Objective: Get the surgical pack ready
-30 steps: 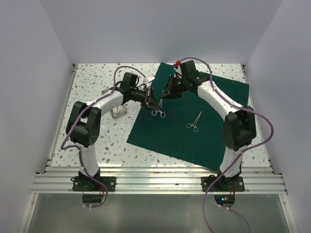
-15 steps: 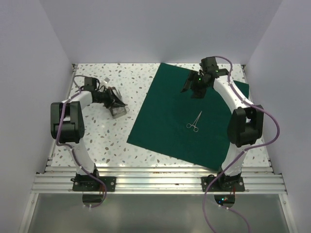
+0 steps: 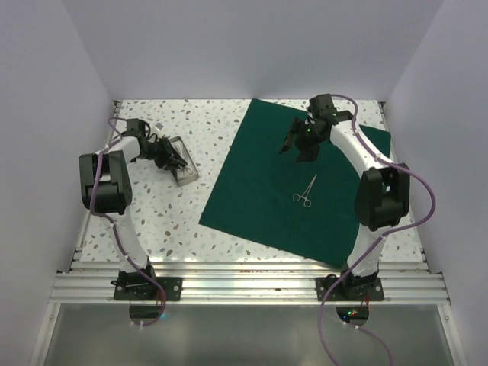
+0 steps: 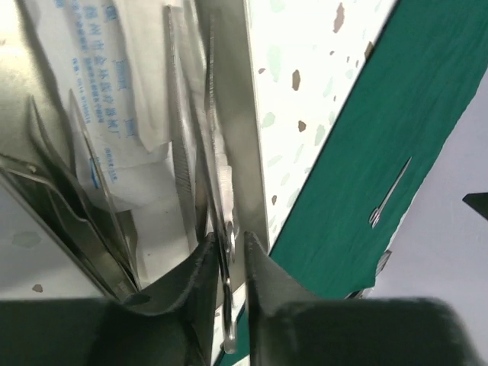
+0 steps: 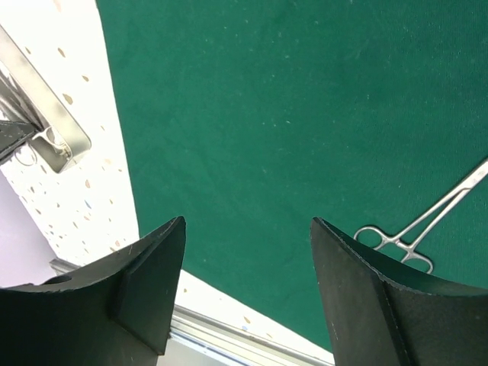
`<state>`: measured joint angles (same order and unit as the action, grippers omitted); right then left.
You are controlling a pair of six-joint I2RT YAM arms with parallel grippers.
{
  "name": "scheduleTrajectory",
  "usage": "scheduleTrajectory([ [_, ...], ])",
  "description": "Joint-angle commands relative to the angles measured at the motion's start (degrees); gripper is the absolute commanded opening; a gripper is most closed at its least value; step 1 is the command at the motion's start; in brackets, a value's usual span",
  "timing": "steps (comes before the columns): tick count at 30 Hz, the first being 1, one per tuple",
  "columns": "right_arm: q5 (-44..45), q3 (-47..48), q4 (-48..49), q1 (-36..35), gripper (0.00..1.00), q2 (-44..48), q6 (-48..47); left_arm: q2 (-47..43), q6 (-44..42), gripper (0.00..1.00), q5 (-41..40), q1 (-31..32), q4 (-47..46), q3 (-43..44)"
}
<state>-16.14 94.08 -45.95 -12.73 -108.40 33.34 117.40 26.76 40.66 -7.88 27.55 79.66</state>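
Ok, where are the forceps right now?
The forceps lie on the green drape, near its middle in the top view, a little nearer the arm bases than the right claw.

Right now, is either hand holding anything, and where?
Right hand: nothing. Left hand straddles a thin steel instrument in the tray, near one end; grip cannot be told.

A steel tray (image 3: 187,174) holding instruments (image 4: 217,168) and white packets (image 4: 99,84) sits on the speckled table (image 3: 160,217); forceps (image 3: 305,191) lie well to its right.

Drape (image 3: 255,187) open around lone forceps (image 3: 305,190)
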Motion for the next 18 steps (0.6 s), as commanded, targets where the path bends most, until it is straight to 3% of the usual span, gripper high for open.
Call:
scheduleTrajectory([
  [1, -2.0, 0.6, -1.2, 0.1, 0.7, -0.5, -1.0, 0.5, -1.0, 0.25, -0.6, -0.6, 2.0, 2.6],
  [4, -2.1, 0.6, -1.3, 0.1, 0.7, -0.8, -1.1, 0.3, -1.5, 0.43, -1.8, -0.8, 3.4, 3.8],
  [6, -2.2, 0.5, -1.2, 0.2, 0.7, -1.0, -0.8, -0.2, -2.7, 0.49, -2.4, -0.8, 5.2, 4.7],
  [10, 0.4, 0.7, -3.1, 0.1, 0.7, -2.5, -0.6, -1.7, -5.2, 0.56, -5.4, -0.8, 9.2, 7.5],
  [18, 10.9, 2.2, -7.1, 0.1, 0.69, -6.0, 1.1, -6.6, -7.6, 0.58, -9.4, -0.7, 14.2, 10.3],
])
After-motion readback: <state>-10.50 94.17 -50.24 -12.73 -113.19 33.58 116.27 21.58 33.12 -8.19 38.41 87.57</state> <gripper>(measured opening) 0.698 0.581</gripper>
